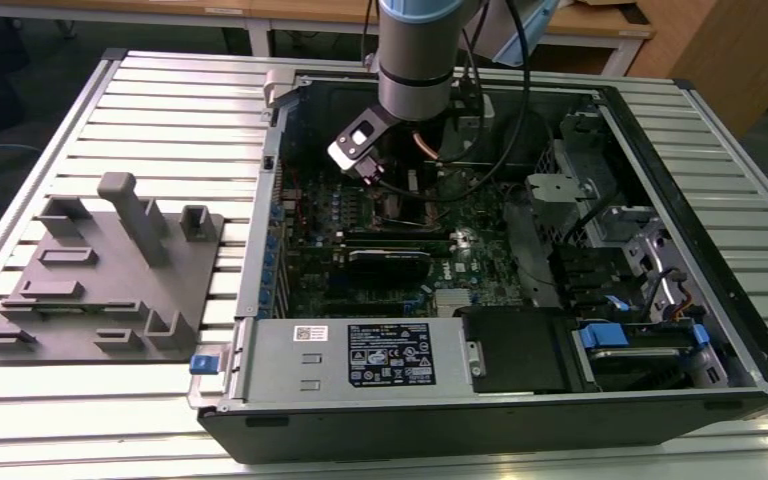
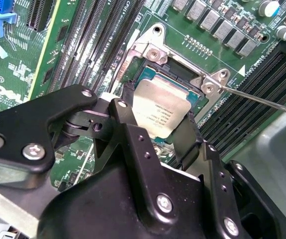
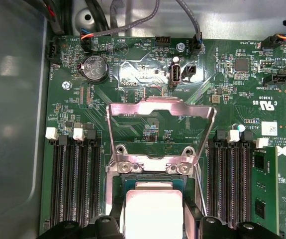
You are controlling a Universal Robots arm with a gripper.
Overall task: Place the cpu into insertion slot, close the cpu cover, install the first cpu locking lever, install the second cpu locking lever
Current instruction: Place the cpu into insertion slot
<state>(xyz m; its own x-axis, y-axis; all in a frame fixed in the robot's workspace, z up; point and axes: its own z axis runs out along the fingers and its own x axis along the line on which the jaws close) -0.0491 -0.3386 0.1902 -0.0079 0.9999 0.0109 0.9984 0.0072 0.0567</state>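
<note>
Gripping the cpu [image 2: 157, 107] by 2 opposite edges, my end effector [image 2: 158, 120] holds it right over the insertion slot [image 2: 178, 74]; I cannot tell whether it is seated. The cpu cover [image 3: 160, 106] stands swung up, open, at 1 edge of the slot.

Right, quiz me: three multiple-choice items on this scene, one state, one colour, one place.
1. The cover is: A raised open; B shut flat; C missing.
2. Board colour? A red; B blue; C green.
3. Where is the cpu? A under the cover; B in the gripper at the slot; C far from both.
Key: A, its frame stands tilted up in the first wrist view; C, green all round the slot; B, the fingers flank it in both wrist views.
</note>
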